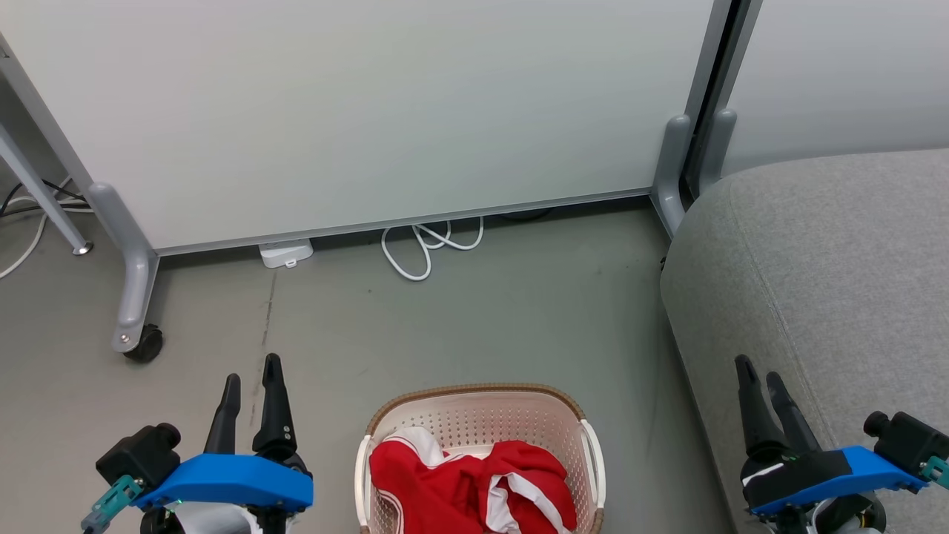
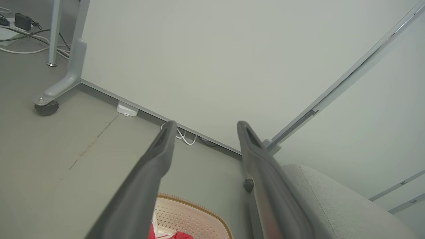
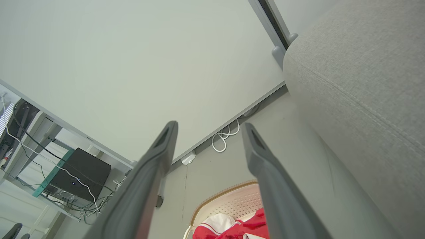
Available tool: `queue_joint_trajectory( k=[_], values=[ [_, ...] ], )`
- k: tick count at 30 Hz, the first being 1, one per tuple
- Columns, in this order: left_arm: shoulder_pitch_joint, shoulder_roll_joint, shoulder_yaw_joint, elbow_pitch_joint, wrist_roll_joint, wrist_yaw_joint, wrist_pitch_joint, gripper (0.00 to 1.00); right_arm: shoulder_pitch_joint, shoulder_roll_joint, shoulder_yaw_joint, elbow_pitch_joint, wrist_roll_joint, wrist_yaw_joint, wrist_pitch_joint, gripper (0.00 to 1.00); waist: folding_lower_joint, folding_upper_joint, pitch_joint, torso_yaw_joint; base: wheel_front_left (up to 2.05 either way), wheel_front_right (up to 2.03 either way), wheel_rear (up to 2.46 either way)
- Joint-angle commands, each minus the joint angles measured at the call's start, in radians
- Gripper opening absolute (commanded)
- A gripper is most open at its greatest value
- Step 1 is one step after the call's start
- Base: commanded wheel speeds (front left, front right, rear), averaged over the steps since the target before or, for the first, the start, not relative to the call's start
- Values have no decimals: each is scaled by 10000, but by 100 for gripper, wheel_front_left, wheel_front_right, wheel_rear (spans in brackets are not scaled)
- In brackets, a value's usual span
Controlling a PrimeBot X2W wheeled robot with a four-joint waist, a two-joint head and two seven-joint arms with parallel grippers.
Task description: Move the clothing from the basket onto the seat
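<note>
Open floor (image 1: 630,400) between basket (image 1: 474,389) (clothing (image 1: 452,478) inside) and seat (image 1: 830,267) edge, left fingers (image 1: 274,404), right fingers (image 1: 752,408) apart

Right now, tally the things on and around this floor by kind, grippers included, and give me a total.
basket: 1
heap of red clothing, in the basket: 1
sofa: 2 fewer than 3, so 1
grippers: 2, left gripper and right gripper, both open
coiled white cable: 1
castor wheel: 1
Total: 7

Left gripper (image 1: 252,369) and right gripper (image 1: 757,368) both sit low, jaws wide, holding nothing
</note>
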Motion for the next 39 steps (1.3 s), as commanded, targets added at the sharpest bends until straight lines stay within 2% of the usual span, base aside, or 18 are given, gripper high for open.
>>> queue_joint_trajectory(
  k=[1, 39],
  values=[
    [-237, 78, -54, -70, 277, -59, -95, 100, -197, -85, 22, -112, -242, 16, -74, 100, 0, -1, 5, -1, 0, 0, 0],
    [-262, 87, -726, 371, 3908, 120, -1058, 100, -139, -117, -64, 39, -3909, 25, -725, 100, 0, -1, -75, 16, 0, 0, 0]
  ],
)
